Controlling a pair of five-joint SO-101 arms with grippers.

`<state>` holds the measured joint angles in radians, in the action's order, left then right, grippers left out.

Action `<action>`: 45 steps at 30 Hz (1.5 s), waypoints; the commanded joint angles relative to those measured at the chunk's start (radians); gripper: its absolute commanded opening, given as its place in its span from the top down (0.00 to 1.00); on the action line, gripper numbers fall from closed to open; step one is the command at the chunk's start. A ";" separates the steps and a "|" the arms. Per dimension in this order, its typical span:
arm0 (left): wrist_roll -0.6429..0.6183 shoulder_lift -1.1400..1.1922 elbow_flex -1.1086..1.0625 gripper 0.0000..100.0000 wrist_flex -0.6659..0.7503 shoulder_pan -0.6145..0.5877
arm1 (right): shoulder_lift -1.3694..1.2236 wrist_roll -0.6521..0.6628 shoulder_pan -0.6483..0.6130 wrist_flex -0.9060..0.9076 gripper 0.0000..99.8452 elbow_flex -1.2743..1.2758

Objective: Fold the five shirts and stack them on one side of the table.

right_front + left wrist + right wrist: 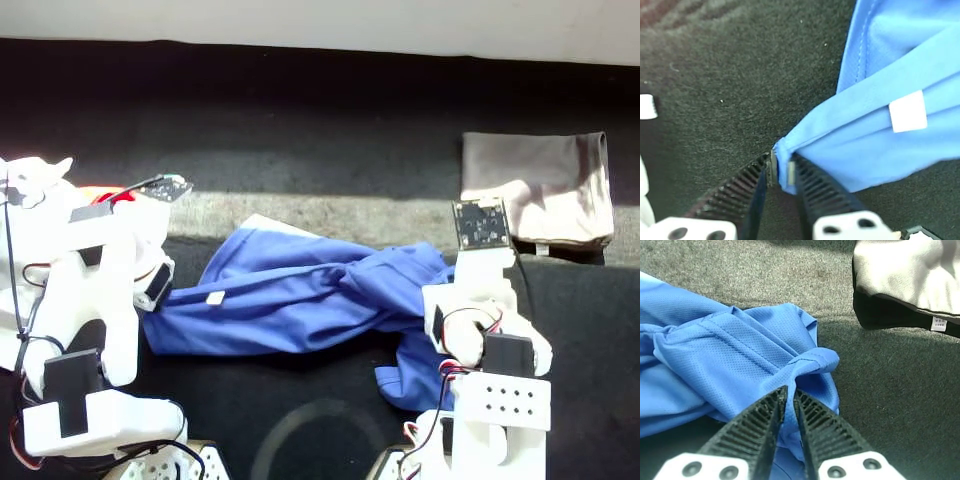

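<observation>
A blue shirt lies bunched and stretched across the middle of the dark table. In the left wrist view my left gripper is shut on a corner of the blue shirt, near its white label. In the high view that gripper sits at the shirt's left end. My right gripper is shut on a fold of the blue shirt, at the shirt's right end in the high view. A folded beige shirt rests on another folded dark one at the back right.
The table is covered by a dark cloth. A strip of sunlight crosses it behind the blue shirt. The folded stack lies close beyond my right gripper. Both arm bases stand at the front edge.
</observation>
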<state>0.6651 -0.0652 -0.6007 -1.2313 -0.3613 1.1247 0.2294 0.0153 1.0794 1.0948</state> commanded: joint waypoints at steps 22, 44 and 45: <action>-0.155 -0.050 0.869 0.99 -0.531 0.038 | -0.104 0.005 0.008 -0.088 0.99 -0.503; -0.157 -0.252 1.268 0.99 -0.529 0.094 | -0.768 0.008 0.008 0.139 0.99 -1.751; -0.157 -0.272 1.267 0.99 -0.529 0.094 | -0.768 0.008 0.008 0.151 0.99 -1.781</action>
<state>0.5132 -0.2647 0.6360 -1.7591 -0.2892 0.3606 0.2294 0.0153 1.2129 -0.5669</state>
